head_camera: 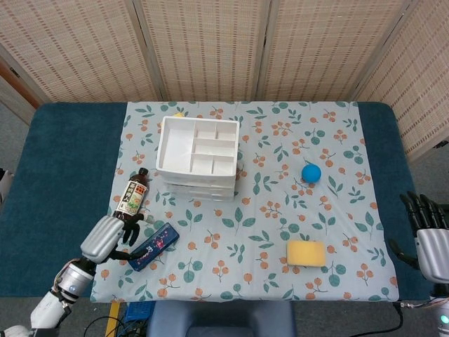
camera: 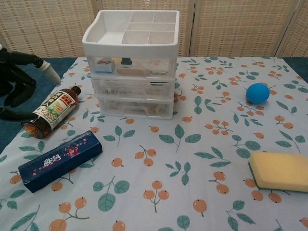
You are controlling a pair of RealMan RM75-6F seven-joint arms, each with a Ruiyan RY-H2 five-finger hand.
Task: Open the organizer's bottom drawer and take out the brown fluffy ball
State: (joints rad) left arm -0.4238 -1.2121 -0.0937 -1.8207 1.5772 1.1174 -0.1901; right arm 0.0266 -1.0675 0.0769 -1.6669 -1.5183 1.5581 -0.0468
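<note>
The white organizer (head_camera: 196, 158) (camera: 132, 65) stands at the back left of the floral cloth, with three clear drawers that are all closed. Its bottom drawer (camera: 134, 107) shows small items through the front; no brown fluffy ball can be made out. My left hand (head_camera: 112, 235) (camera: 19, 82) hovers half-closed, fingers curled, over the cloth's left edge near the bottle, well left of the organizer. My right hand (head_camera: 426, 235) is open at the table's right edge, far from the organizer, and holds nothing.
A dark sauce bottle (head_camera: 131, 196) (camera: 50, 111) lies on its side left of the organizer. A blue box (head_camera: 153, 246) (camera: 60, 160) lies in front of it. A blue ball (head_camera: 311, 173) (camera: 257, 93) and a yellow sponge (head_camera: 306, 253) (camera: 280, 171) sit to the right.
</note>
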